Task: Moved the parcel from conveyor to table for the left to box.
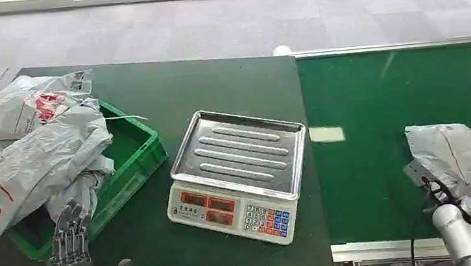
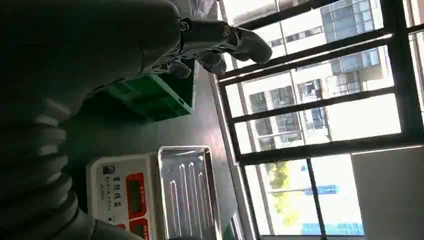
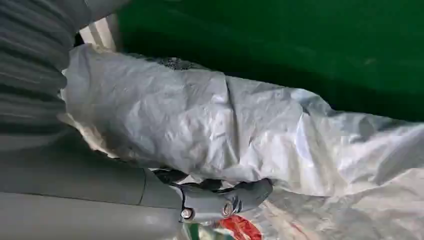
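A grey plastic parcel [image 1: 457, 160] with red print lies at the near right of the green conveyor belt [image 1: 375, 126]. My right forearm [image 1: 459, 236] reaches up to its near edge, and the parcel covers most of the hand. In the right wrist view the parcel [image 3: 210, 120] is bunched against my right hand [image 3: 220, 197]; a finger shows along the parcel's lower edge, with parts of others behind it. My left hand [image 1: 72, 253] hovers off the table's near left corner, fingers spread, holding nothing; its fingers [image 2: 220, 42] hang in front of the green crate [image 2: 160, 95].
A green crate [image 1: 134, 156] at the left of the dark table [image 1: 215, 83] is heaped with several grey parcels [image 1: 32, 146]. A weighing scale [image 1: 240, 171] with a steel pan sits mid-table beside the belt. A pale label [image 1: 326, 134] lies on the belt.
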### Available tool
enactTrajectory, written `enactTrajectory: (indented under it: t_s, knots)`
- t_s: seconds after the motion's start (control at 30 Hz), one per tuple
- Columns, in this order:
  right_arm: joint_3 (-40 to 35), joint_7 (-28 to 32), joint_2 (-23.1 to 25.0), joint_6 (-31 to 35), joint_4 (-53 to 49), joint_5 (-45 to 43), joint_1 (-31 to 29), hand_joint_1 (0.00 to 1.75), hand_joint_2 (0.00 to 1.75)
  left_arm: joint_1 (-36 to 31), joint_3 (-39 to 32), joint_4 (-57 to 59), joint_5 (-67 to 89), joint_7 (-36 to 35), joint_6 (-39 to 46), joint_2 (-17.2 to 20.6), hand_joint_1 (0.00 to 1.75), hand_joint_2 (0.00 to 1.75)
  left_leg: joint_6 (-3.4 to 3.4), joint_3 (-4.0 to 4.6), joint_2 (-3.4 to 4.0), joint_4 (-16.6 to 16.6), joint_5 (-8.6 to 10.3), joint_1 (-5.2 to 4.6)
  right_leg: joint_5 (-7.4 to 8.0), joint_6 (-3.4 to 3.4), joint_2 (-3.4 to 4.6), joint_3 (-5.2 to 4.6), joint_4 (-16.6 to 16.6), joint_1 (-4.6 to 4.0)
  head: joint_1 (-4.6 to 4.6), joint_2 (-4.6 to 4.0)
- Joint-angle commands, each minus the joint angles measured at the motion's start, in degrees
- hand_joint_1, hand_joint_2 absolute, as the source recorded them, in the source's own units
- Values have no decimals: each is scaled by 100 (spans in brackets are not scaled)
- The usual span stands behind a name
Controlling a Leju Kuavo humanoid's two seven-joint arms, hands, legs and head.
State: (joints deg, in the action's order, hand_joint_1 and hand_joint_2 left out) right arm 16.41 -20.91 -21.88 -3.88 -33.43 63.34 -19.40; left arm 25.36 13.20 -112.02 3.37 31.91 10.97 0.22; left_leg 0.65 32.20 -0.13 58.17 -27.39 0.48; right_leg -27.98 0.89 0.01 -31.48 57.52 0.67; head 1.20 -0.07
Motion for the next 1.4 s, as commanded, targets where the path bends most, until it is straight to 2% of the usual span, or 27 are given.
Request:
enactTrajectory:
  t_s: [0.03, 0.2, 0.3, 0.43, 0.5, 0.53, 0.63, 0.7, 0.73, 0.77, 0.8, 0.87, 0.9, 0.93, 1.0, 1.07, 1.13, 1.17, 1.23, 1.27, 1.3, 1.37, 1.4]
  knots:
    - [308, -202, -58, -256, 1478, -41, -137, 175, 175, -282, 227, 608, -71, 25, 133, 289, 0, 175, -6, -14, -50, -17, 16, 16, 8, 0, -53, 47, -44, -16, 0, 0]
    - [188, -118, 180, 453, 1285, -40, -495, 175, 175, -238, 220, 544, -111, 60, 297, 311, 0, 175, -17, -16, -47, -13, 14, 36, 18, 5, -55, 74, -63, -22, -2, 0]
    - [168, -133, 193, 444, 1278, -37, -531, 175, 175, -219, 227, 532, -123, 64, 312, 323, 0, 175, -15, -18, -37, -11, 10, 32, 26, 14, -43, 76, -65, -18, -2, 0]
    - [26, 353, 268, 1098, 929, -120, -655, 175, 175, -133, 263, 460, -229, 107, 517, 431, 0, 175, -12, -20, -34, -7, 6, 30, 24, 12, -38, 78, -61, -19, -4, 0]
    - [-32, 412, 327, 1207, 711, -170, -692, 175, 175, -100, 266, 401, -247, 114, 565, 464, 0, 175, -12, -13, -24, -9, 7, 26, 27, 11, -28, 68, -59, -15, -4, 0]
    - [-69, 682, 386, 1571, 446, -240, -646, 175, 175, -92, 266, 372, -265, 111, 597, 482, 0, 175, -12, -10, -19, -7, 4, 26, 26, 11, -23, 66, -56, -16, -4, 0]
    - [-364, 1667, 697, 2527, -1192, -805, -286, 175, 175, -36, 211, 252, -281, 102, 689, 489, 0, 175, -12, 7, -12, -1, 0, 25, 24, 12, -17, 50, -41, -16, -4, 0]
    - [-746, 2317, 949, 3322, -2921, -1247, 185, 175, 175, -29, 174, 260, -223, 178, 738, 427, 0, 175, -10, 25, 3, -7, 4, 20, 28, 9, -2, 30, -35, -11, -4, 0]
    - [-929, 2411, 1044, 3536, -3614, -1271, 363, 175, 175, -39, 177, 282, -186, 224, 773, 402, 0, 175, -9, 39, -5, -2, 1, 22, 25, 10, -9, 23, -27, -12, -4, 0]
    - [-1409, 2794, 1151, 4028, -4906, -1489, 710, 175, 175, -55, 185, 300, -116, 321, 874, 350, 0, 175, -3, 37, -11, 0, 6, 18, 23, 7, -17, 4, -15, -7, -4, 0]
    - [-1691, 2902, 1164, 4026, -5443, -1583, 825, 175, 175, -69, 188, 296, -93, 356, 912, 351, 0, 175, -1, 37, -4, -5, 10, 17, 26, 4, -10, -4, -16, -7, -2, 0]
    - [-1900, 2588, 1157, 3966, -5782, -1443, 891, 175, 175, -78, 190, 287, -103, 352, 919, 364, 0, 175, 3, 40, -17, 0, 9, 19, 18, 2, -21, -5, -8, -8, -4, 0]
    - [-2260, 2839, 996, 3940, -5965, -1491, 876, 175, 175, -101, 175, 296, -86, 385, 931, 384, 0, 175, 7, 36, -4, -6, 10, 16, 19, -2, -7, -11, -6, -6, -2, 0]
    - [-2536, 3074, 941, 3854, -6085, -1681, 825, 175, 175, -133, 154, 326, -103, 423, 920, 406, 0, 175, 4, 39, -24, 1, 10, 17, 14, 1, -27, -6, -2, -7, -4, 0]
    - [-3505, 3169, 676, 2742, -6189, -1811, 420, 175, 175, -275, 61, 467, -190, 577, 807, 495, 0, 175, 6, 33, -4, -9, 12, 15, 17, -9, -7, -12, -5, -6, -2, 0]
    - [-3617, 3050, 772, 2704, -6142, -1704, 317, 175, 175, -326, 8, 529, -228, 592, 756, 497, 0, 175, 5, 45, -12, -2, 12, 15, 13, -7, -15, -15, 5, -6, -4, 0]
    - [-4506, 3209, 534, 1398, -5931, -1501, -79, 175, 175, -370, -138, 570, -147, 693, 603, 434, 0, 175, 8, 41, 0, -8, 16, 19, 18, -11, -4, -23, 1, -8, -2, 0]
    - [-4924, 2991, 676, 679, -5696, -1354, -294, 175, 175, -396, -249, 592, -94, 701, 508, 389, 0, 175, 9, 36, 30, -12, 18, 18, 32, -24, 20, -31, -1, -9, -2, 0]
    - [-5445, 2628, 1003, -85, -5194, -1240, -519, 175, 175, -373, -462, 554, 31, 638, 351, 269, 0, 175, 9, 38, 20, -8, 15, 18, 24, -21, 9, -19, 2, -9, -4, 0]
    - [-5526, 2610, 1064, -67, -5074, -1234, -538, 175, 175, -339, -502, 520, 50, 636, 306, 245, 0, 175, 10, 34, 45, -16, 19, 20, 35, -24, 33, -25, -4, -11, -4, 0]
    - [-5695, 2323, 1072, -483, -4824, -1247, -605, 175, 175, -288, -597, 477, 86, 588, 232, 182, 0, 175, 15, 34, 55, -24, 26, 23, 44, -28, 44, -28, -11, -14, -2, 0]
    - [-5754, 2015, 1119, -778, -4393, -1247, -643, 175, 175, -201, -752, 378, 132, 502, 138, 64, 0, 175, 24, 29, 24, -11, 23, 27, 34, -34, 24, -17, -3, -21, -2, 0]
    - [-5758, 2047, 1077, -716, -4295, -1230, -630, 175, 175, -185, -772, 347, 138, 491, 116, 59, 0, 175, 23, 29, 28, -20, 30, 25, 40, -35, 26, -20, -10, -20, -2, 0]
